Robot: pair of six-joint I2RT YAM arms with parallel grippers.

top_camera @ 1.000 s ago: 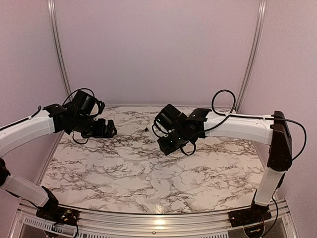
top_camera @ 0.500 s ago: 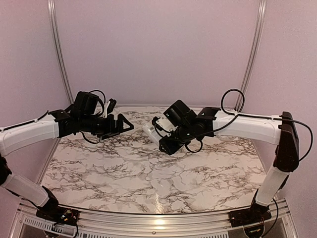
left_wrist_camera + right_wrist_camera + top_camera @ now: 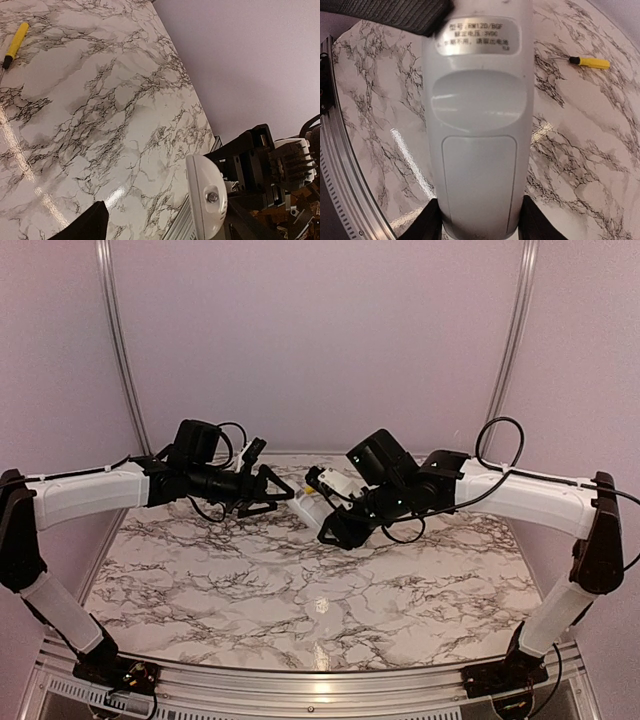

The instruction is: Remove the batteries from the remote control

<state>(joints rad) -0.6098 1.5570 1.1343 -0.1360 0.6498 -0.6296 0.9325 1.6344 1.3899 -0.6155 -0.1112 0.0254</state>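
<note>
My right gripper is shut on the remote control, a white bar held up above the marble table. Its back faces the right wrist camera, with a silver label and the battery cover closed. The batteries are hidden. My left gripper stands open at the remote's free end, one finger on either side. One ribbed left finger pad lies by the remote's upper left corner.
A yellow-handled screwdriver lies on the table, well away from both grippers. Pale walls and metal posts close in the back and sides.
The left arm has swung toward the right one above the table's back middle. The left gripper has reached the remote's free end, and its jaws have narrowed a little.
</note>
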